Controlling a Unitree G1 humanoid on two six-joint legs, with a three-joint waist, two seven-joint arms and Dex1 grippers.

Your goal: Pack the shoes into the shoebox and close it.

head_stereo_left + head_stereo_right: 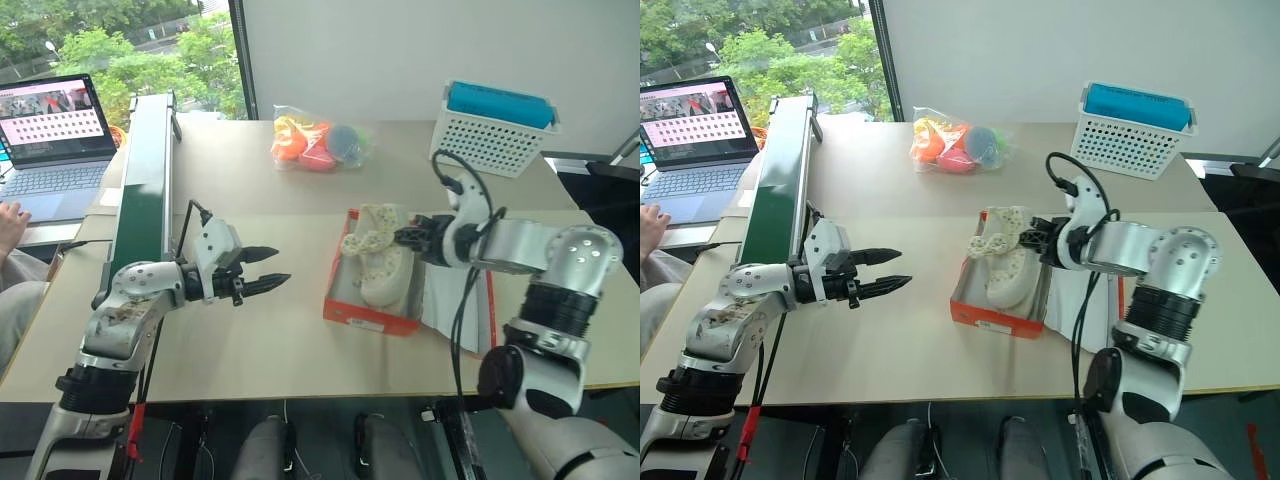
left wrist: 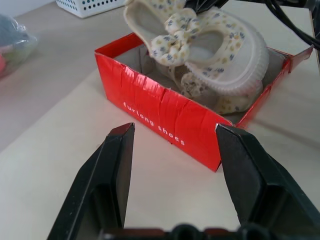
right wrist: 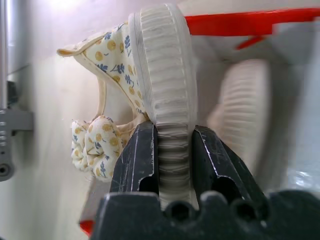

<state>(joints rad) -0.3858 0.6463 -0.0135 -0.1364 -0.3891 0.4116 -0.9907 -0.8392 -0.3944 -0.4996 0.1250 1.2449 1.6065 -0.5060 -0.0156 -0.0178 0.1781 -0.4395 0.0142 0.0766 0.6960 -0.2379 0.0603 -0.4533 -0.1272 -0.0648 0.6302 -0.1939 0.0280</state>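
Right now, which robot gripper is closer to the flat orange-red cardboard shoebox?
Right. The right gripper is over the orange-red cardboard shoebox, gripping a cream flowered shoe. The left gripper hovers open beside it.

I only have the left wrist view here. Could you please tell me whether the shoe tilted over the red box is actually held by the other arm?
Observer: Yes, the right gripper is shut on the sole edge of that shoe, holding it over the shoebox.
Operator: Thank you. Where is the lid?
Observer: The lid lies open and flat on the table, on the box's side toward the robot's right, white inside up.
Operator: And where is my own gripper?
Observer: The left gripper hovers open above the table, apart from the box, on its left side.
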